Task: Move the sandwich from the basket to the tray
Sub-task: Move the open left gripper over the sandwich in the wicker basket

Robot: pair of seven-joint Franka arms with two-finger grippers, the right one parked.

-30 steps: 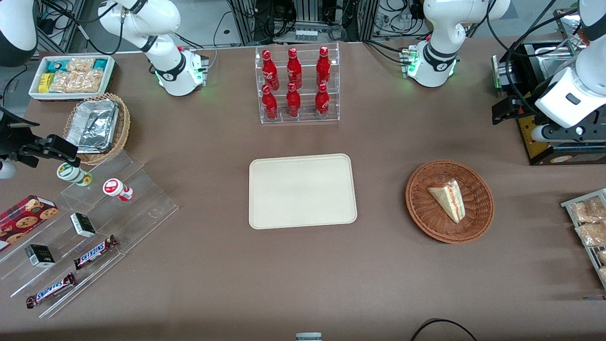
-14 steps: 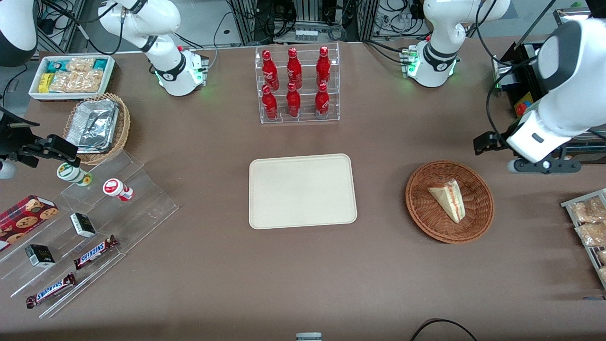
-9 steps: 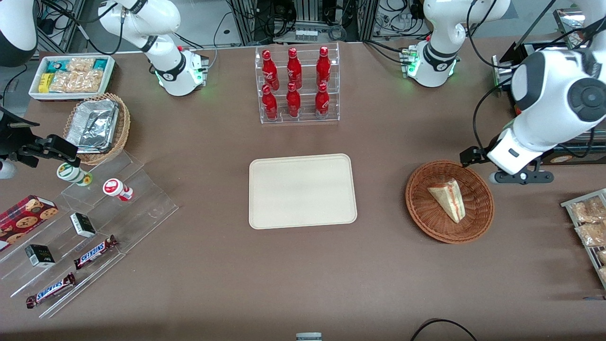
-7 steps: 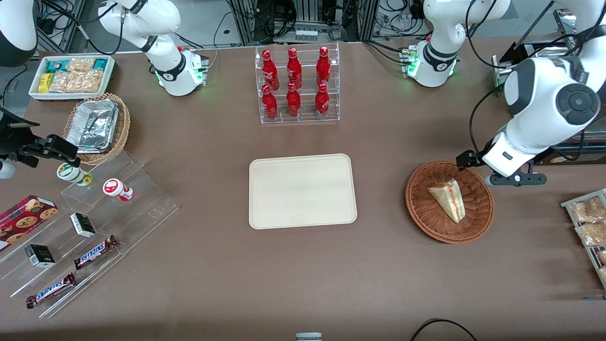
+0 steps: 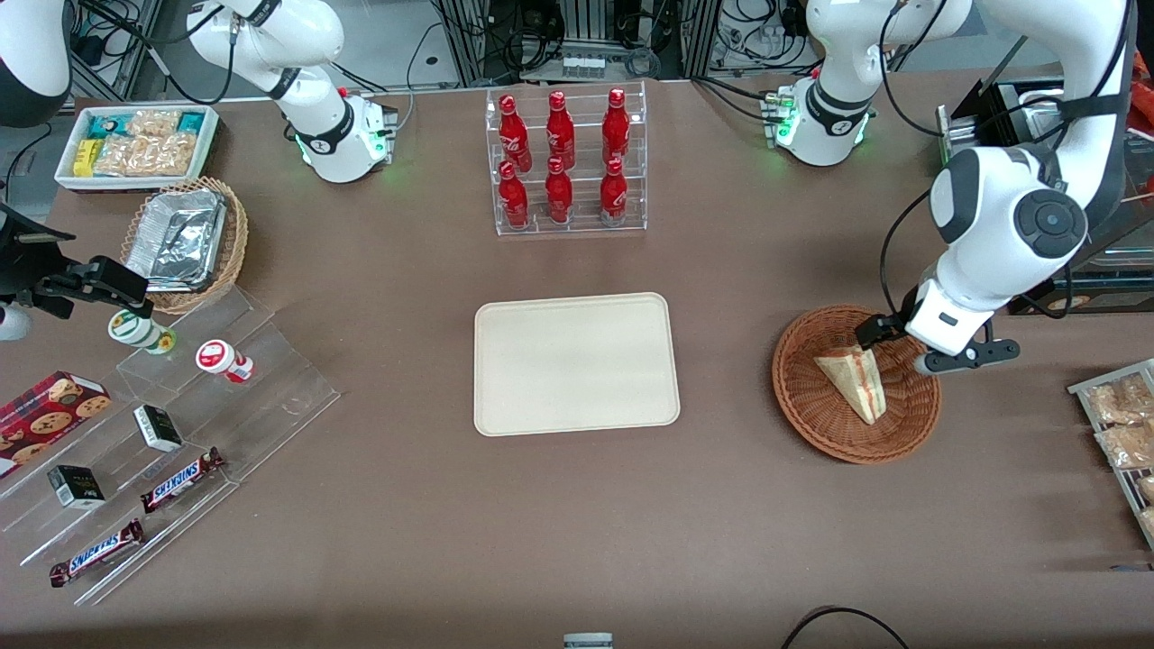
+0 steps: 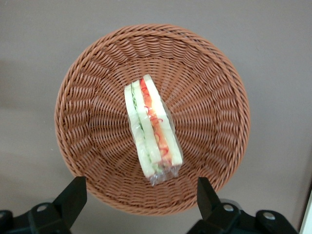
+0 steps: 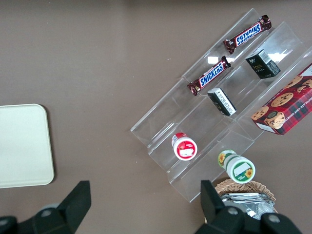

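Brown table (image 5: 721, 505): tool (image 5: 902, 347) now over basket (image 5: 816, 424), formerly beside.

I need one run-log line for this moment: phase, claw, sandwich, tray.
phase: approach | claw: open, above basket | sandwich: lying in basket, not gripped | tray: holds nothing

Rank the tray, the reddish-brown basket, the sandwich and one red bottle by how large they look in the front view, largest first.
1. tray
2. basket
3. sandwich
4. red bottle; close to the sandwich, unsure.
The gripper hangs open above the basket.
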